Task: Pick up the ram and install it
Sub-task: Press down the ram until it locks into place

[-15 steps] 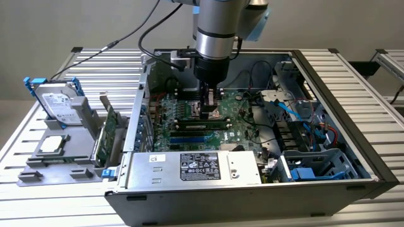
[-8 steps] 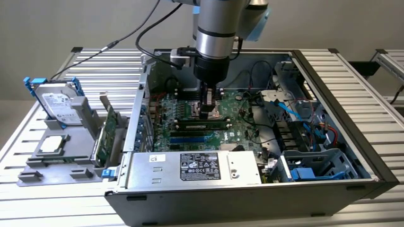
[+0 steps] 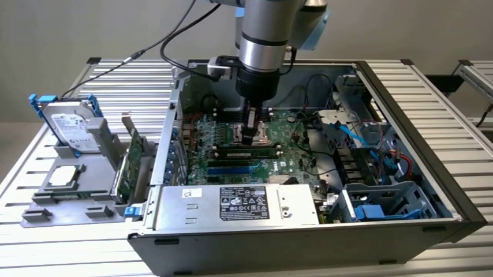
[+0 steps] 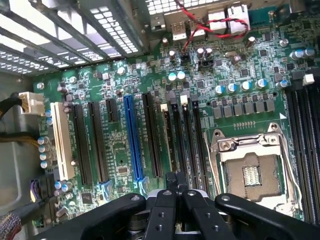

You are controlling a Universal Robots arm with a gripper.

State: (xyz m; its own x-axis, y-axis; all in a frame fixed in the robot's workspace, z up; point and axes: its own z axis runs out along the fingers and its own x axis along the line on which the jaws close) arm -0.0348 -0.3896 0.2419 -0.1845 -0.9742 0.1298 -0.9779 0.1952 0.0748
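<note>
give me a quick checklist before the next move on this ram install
1. hand shut: ok
2. hand above the memory slots, beside the CPU socket: ok
3. ram standing along a slot, in the exterior view: ok
4. ram pressed fully home, latches closed: cannot tell
5. hand touching the ram: cannot tell
6. red cable away from the hand: ok

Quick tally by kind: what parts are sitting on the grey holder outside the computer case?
Hard drive: 1
Green expansion card: 1
Silver square chip: 1
Total: 3
</note>
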